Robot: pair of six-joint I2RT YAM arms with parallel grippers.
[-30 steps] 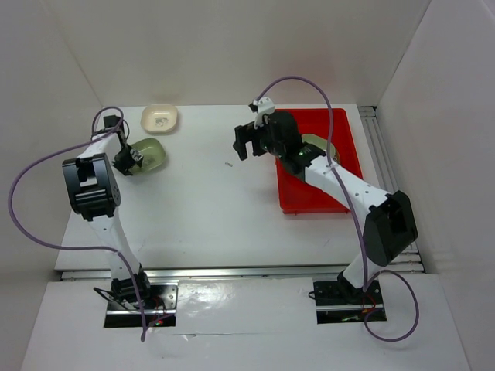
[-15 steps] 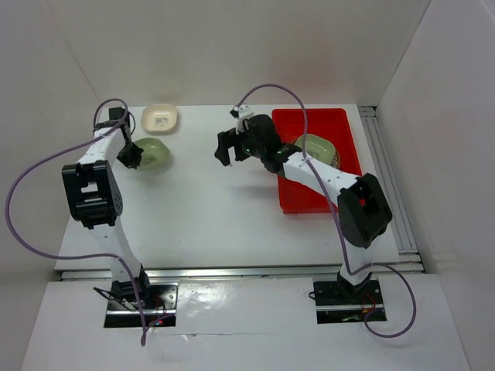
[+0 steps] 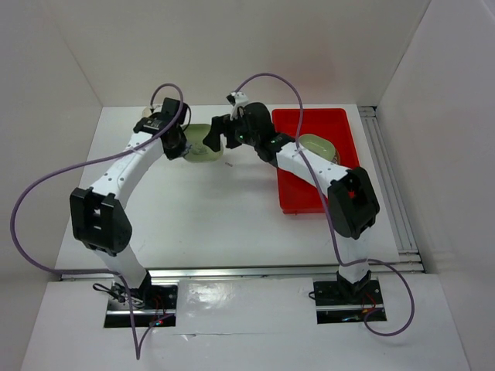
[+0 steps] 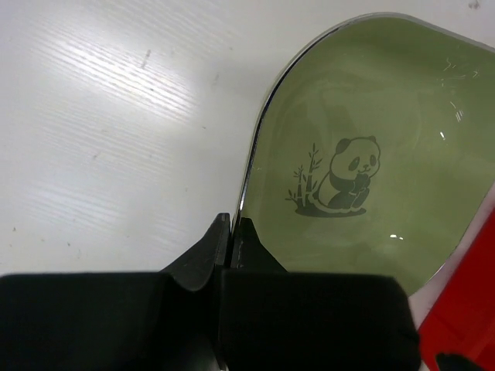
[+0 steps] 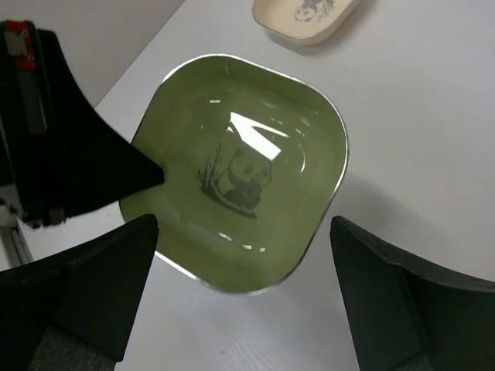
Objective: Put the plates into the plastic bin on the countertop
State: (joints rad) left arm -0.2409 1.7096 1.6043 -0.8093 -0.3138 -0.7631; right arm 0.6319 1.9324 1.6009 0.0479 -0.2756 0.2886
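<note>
My left gripper [image 3: 179, 144] is shut on the rim of a green rounded-square plate [image 3: 200, 143] with a panda mark and holds it over the white countertop [image 3: 201, 201], left of the red plastic bin [image 3: 309, 197]. In the left wrist view the jaws [image 4: 232, 232] pinch the plate's edge [image 4: 363, 100]. My right gripper [image 3: 216, 137] is open at the plate's right side. In the right wrist view its fingers [image 5: 100, 286] straddle the plate [image 5: 240, 170] without touching it. A pale green plate [image 3: 317, 145] lies in the bin. A cream plate [image 5: 305, 17] sits on the table beyond.
White walls close in the table at the back and both sides. The bin's corner [image 4: 473, 309] shows just right of the held plate. A metal rail [image 3: 387, 178] runs along the table's right edge. Purple cables arch over both arms.
My left arm has swung right, carrying the green plate from the table's far left to its middle. My right arm has moved left over the table to meet the plate.
</note>
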